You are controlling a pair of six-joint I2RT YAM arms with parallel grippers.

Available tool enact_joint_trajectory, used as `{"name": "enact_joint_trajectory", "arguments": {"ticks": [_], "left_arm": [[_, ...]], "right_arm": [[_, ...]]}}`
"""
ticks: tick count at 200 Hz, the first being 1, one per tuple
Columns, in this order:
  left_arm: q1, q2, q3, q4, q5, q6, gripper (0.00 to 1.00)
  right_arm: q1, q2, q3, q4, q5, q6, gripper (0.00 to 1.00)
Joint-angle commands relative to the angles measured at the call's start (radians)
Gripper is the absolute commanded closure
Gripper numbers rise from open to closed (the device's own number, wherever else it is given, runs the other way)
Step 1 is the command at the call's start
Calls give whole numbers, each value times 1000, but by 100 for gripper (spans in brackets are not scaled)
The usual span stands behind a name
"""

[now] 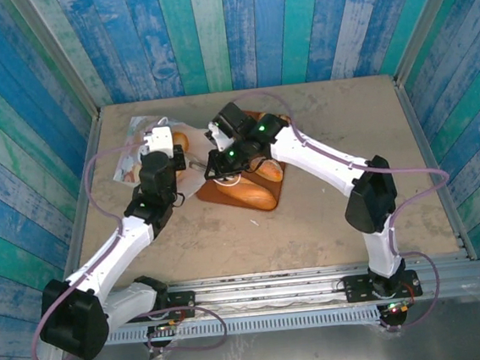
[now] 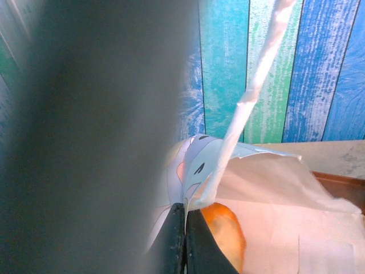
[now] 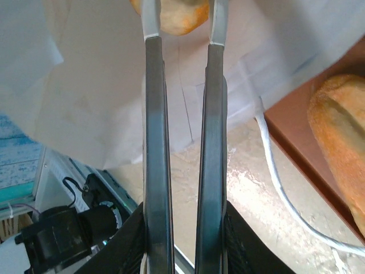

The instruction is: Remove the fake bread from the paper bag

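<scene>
The paper bag [image 1: 140,155] lies at the back left of the table, white with a printed band. My left gripper [image 2: 186,216] is shut on the bag's edge [image 2: 199,171], and a white cord handle [image 2: 256,74] rises from it. An orange piece of fake bread [image 2: 229,233] sits inside the bag beside the left fingers. My right gripper [image 3: 183,28] reaches into the bag's mouth [image 3: 97,85], shut on a golden roll of fake bread [image 3: 171,16] held between its tips. From above, the right gripper [image 1: 211,175] points left towards the bag.
A flat brown tray [image 1: 216,195] lies mid-table with loaves [image 1: 254,194] on it, right beside the right wrist. Its corner [image 3: 291,120] and one loaf [image 3: 339,131] appear at the right. A white cord [image 3: 274,177] trails on the table. Blue plank walls enclose the table.
</scene>
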Motion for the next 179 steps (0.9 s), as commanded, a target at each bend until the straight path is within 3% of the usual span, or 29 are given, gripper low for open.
{"name": "enact_joint_trajectory", "arguments": {"ticks": [1, 179], "left_arm": [[2, 19, 41, -9, -36, 3, 100], [104, 49, 107, -119, -56, -45, 100]], "right_arm": [[5, -79, -14, -27, 19, -51, 99], [3, -410, -154, -95, 71, -115, 100]]}}
